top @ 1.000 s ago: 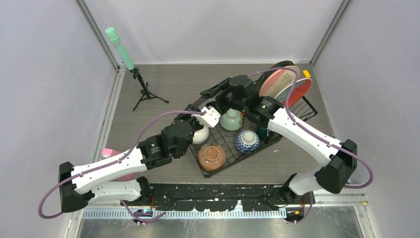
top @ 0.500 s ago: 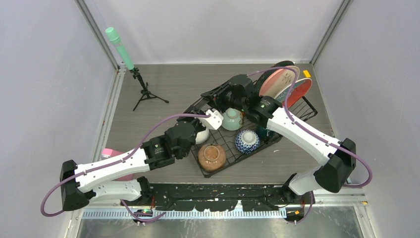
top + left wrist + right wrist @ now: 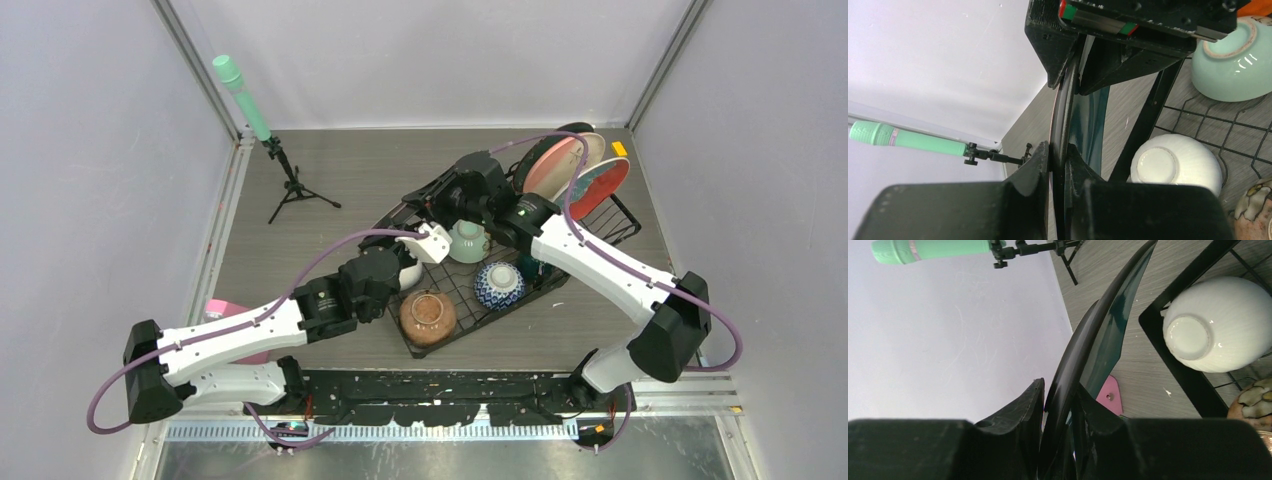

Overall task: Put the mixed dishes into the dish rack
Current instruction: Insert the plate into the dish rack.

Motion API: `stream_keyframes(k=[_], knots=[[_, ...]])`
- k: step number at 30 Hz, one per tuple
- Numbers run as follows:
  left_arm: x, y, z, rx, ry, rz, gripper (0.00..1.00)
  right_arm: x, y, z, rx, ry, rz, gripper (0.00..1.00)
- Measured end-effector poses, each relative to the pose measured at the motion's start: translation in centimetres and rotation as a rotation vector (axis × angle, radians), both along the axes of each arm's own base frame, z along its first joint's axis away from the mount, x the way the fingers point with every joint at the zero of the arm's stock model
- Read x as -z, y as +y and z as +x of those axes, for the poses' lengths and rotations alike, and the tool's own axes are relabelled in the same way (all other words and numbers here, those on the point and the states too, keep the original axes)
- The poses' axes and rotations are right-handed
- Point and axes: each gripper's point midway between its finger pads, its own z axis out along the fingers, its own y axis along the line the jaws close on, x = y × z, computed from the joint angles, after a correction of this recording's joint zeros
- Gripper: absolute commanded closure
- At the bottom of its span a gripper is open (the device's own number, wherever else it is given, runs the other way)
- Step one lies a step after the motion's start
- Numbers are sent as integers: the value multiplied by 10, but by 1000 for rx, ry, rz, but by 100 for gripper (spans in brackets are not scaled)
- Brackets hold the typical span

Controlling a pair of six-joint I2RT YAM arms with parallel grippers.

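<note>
Two white-shelled arms [image 3: 230, 330] [image 3: 600, 262], black joints, green indicator lights, looping purple cables [image 3: 91, 415].

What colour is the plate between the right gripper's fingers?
The plate is dark teal; the right wrist view shows it best.

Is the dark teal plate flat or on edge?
On edge: the dark teal plate shows mostly its thin rim against the table below, pinched by left gripper and right gripper.

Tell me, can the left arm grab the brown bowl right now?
Probably not yet. The left gripper is shut on the dark teal plate, which the right gripper pinches too. The brown bowl sits uncovered close to that arm, so it looks reachable once the plate is let go.
</note>
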Motion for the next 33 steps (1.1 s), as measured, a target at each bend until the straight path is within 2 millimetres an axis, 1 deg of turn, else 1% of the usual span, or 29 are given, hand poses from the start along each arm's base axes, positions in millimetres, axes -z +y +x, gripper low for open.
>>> stream_keyframes(k=[4,5,8,10,14,15,16,17,18,19,21,23,26,30,33], knots=[[8,1,0,-1,10,19,100,9,1,0,-5,12,-25,83],[9,2,-1,0,11,25,100,10,0,0,-4,20,-29,84],[10,1,-1,1,16,20,100,11,0,0,-6,20,-35,97],[10,1,-1,1,19,15,100,12,0,0,-4,21,-36,99],[12,1,-2,2,24,13,100,13,-1,1,-2,16,-44,99],[12,1,-1,3,25,12,100,13,-1,0,-3,15,-46,97],[12,0,-2,5,26,11,100,13,-1,0,-4,14,-48,84],[12,0,-2,6,26,10,100,13,-1,0,-3,14,-48,66],[12,0,-2,8,26,10,100,13,-1,0,-3,13,-49,59],[12,-1,-2,12,28,7,100,13,-2,1,-3,10,-53,47],[13,-3,-2,27,33,-3,100,13,-3,2,2,4,-57,37],[14,-5,-3,40,39,-13,100,13,-4,2,9,0,-60,34],[16,-8,-4,54,45,-16,100,12,-8,2,27,-3,-57,33],[16,-8,-3,54,45,-17,100,11,-15,0,60,5,-44,40],[16,-8,-3,54,45,-16,100,12,-19,-1,79,18,-35,42]])
